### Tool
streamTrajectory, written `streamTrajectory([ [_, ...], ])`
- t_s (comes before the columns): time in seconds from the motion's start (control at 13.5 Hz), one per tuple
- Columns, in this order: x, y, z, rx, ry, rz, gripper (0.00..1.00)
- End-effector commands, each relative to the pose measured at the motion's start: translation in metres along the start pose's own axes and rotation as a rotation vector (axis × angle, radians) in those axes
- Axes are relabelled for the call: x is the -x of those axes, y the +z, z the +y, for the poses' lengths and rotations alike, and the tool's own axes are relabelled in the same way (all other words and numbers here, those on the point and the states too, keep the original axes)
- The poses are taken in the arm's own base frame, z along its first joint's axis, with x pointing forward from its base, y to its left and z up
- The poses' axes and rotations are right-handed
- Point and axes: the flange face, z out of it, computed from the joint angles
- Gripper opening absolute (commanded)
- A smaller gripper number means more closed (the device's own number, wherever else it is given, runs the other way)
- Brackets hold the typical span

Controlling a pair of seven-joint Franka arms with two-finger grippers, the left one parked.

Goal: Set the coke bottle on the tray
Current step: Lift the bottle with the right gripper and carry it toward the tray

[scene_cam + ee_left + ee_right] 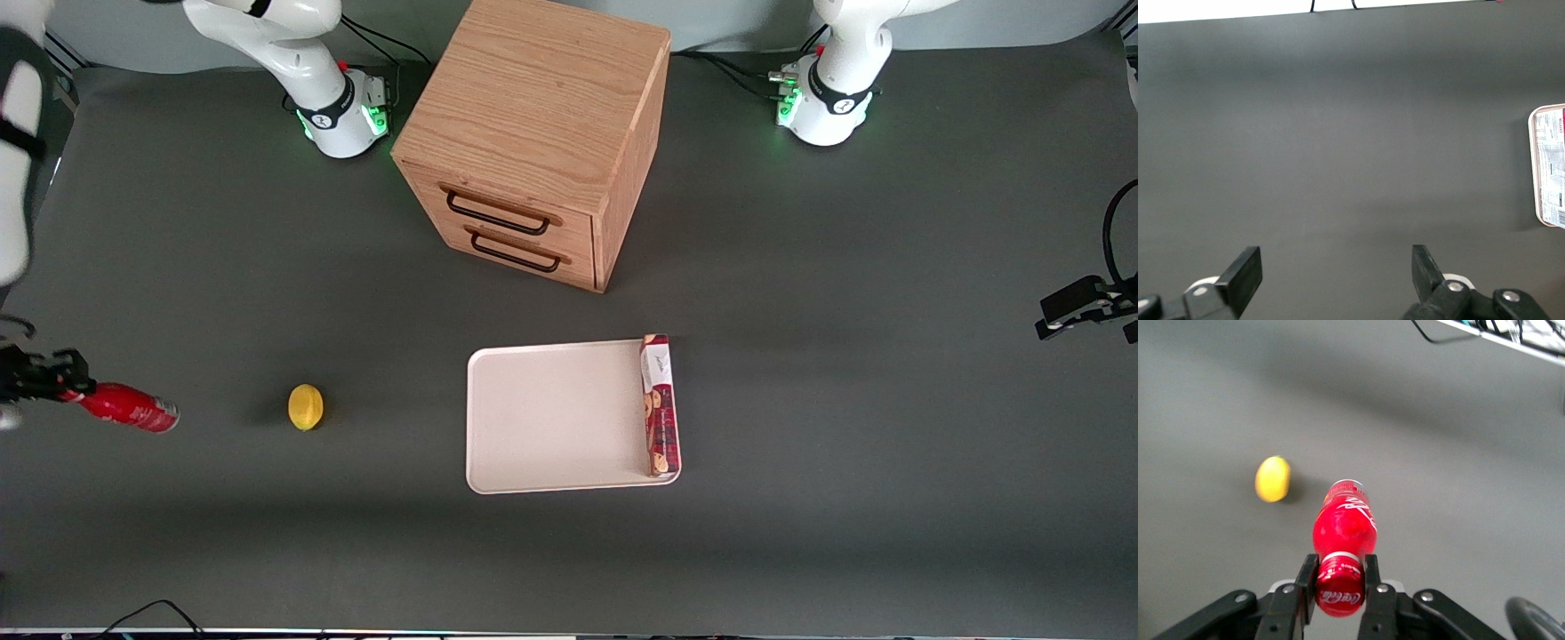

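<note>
Red and glossy, your coke bottle hangs upright in the air with its cap pinched in the gripper, toward the working arm's end of the table beside the lemon, well apart from the tray holding the cookie box.

Robot lab bench, laid out for a handling trial.

Looking down on a wide dark-grey matted table, with two white robot arm bases at its edge farthest from the front camera, green status lights glowing and black cables trailing along the rim. Sparse, staged props: light oak two-drawer cabinet, flat cream-white tray, red-and-white cookie box, small yellow lemon. And out at the working arm's end, black two-finger gripper clamped on the cap of a glossy red coke bottle. No household clutter, all rig.
</note>
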Motion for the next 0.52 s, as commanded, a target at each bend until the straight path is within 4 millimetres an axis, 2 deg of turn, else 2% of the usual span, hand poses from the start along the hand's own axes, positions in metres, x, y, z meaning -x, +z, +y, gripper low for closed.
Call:
streamTrajectory([
  [0.0, 0.007, -0.066, -0.05, -0.024, -0.013, 0.01, 0.03],
  [0.07, 0.008, -0.078, -0.073, -0.038, 0.015, 0.004, 0.03],
  [0.3, -0.008, -0.105, -0.16, -0.072, 0.097, 0.022, 0.03],
  [0.44, -0.024, -0.107, -0.213, -0.094, 0.13, 0.031, 0.03],
])
